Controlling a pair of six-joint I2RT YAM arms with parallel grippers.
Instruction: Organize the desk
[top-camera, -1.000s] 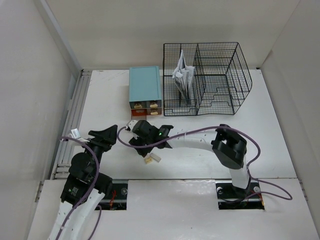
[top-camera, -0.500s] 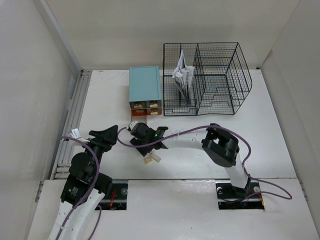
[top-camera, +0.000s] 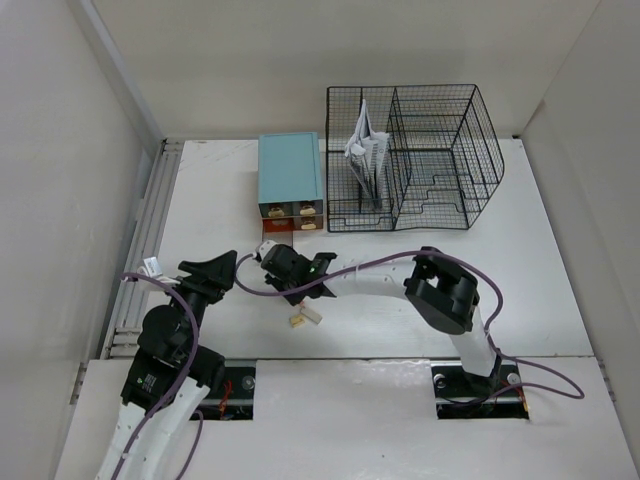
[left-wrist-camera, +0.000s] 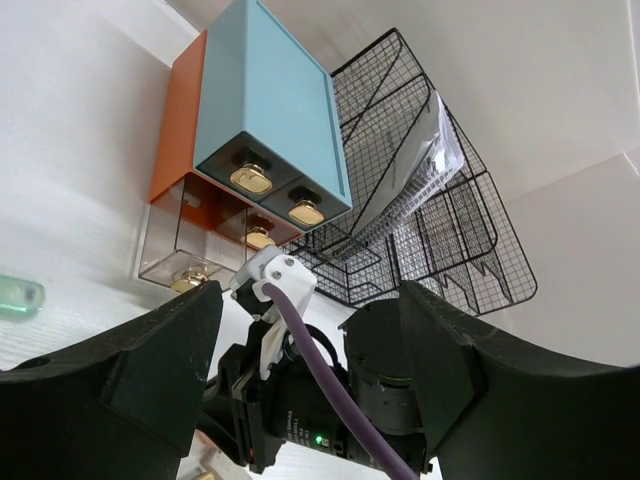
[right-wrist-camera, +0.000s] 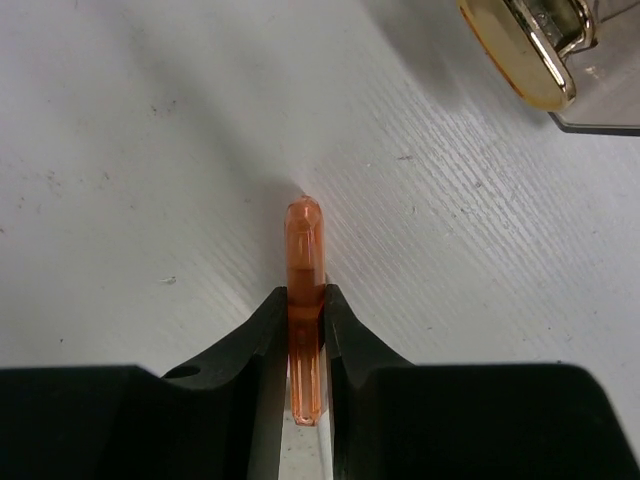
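Note:
The white desk carries everything here. My right gripper is low over it, shut on a thin orange see-through stick that lies on the surface and pokes out past the fingertips. From above, the right gripper sits just in front of the teal drawer box, hiding the stick. My left gripper hovers to its left, open and holding nothing. In the left wrist view the left gripper frames the right wrist between its wide-apart fingers.
A black wire rack with papers stands at the back right. The box's lowest clear drawer is pulled out, its brass knob near the stick. A small pale piece lies near the front. A rail runs along the left edge.
The right gripper's jaws have closed onto the orange stick. The right arm's elbow shifted a little left early on. The left arm has not moved.

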